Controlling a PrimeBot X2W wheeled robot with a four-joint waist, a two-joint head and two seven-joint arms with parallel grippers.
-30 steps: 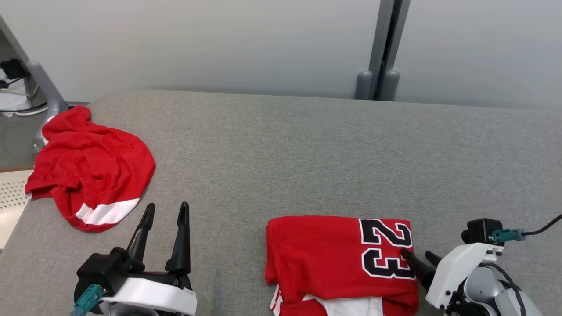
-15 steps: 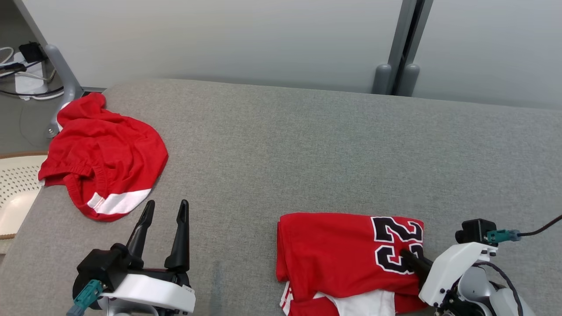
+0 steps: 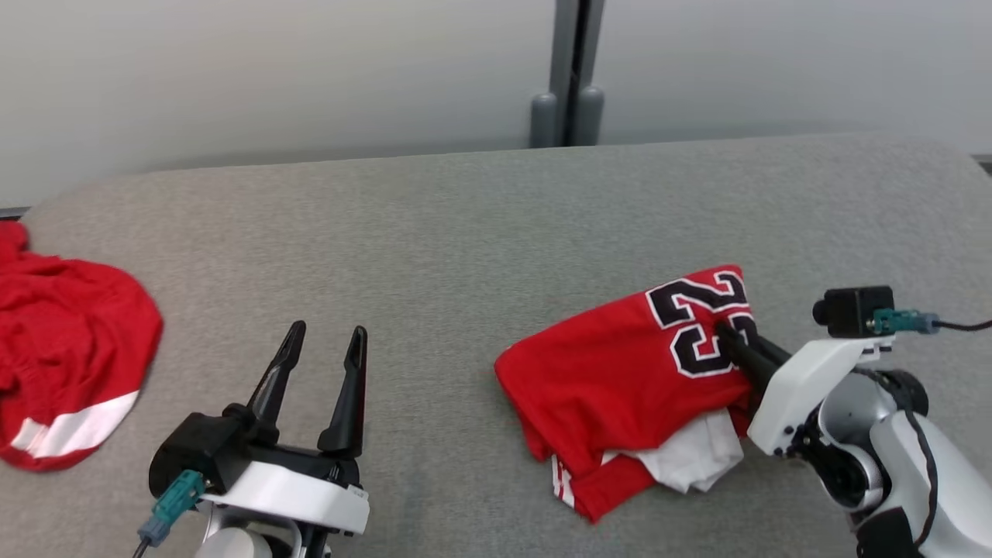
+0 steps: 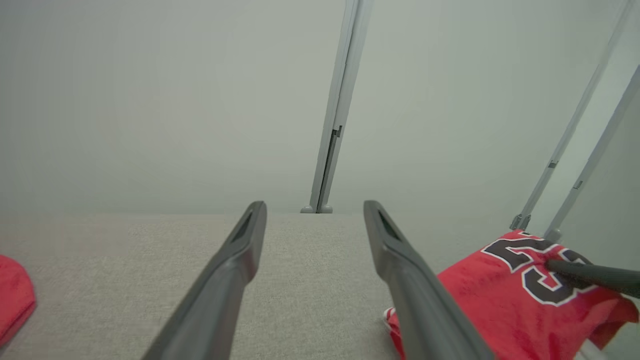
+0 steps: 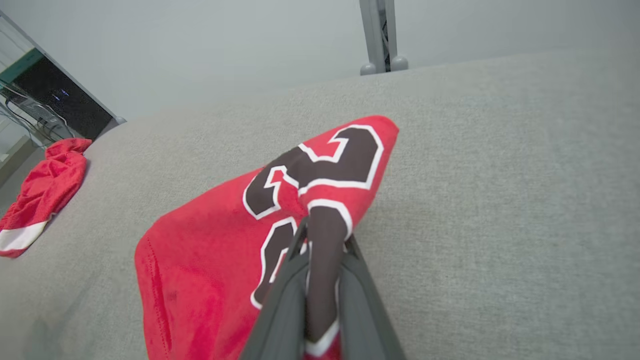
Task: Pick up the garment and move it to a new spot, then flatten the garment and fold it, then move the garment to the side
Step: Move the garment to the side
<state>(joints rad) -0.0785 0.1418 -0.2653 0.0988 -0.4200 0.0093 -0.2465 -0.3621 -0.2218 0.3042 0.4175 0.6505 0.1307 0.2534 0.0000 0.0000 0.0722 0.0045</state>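
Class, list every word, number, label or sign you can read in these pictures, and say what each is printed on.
"23": black numerals edged in white, on the folded red jersey, creased where the right tool pinches it.
Nothing else readable; the other red garment shows no lettering.

My left gripper, two long dark fingers on a black and white wrist, sits low on my left side. Its fingers point forward and a little upward, and they are spread well apart. My right gripper reaches out from a bent white forearm on my right side and points toward the upper left of the head view. Its dark fingers are pressed almost together, pinching a fold of the red jersey with a black number.
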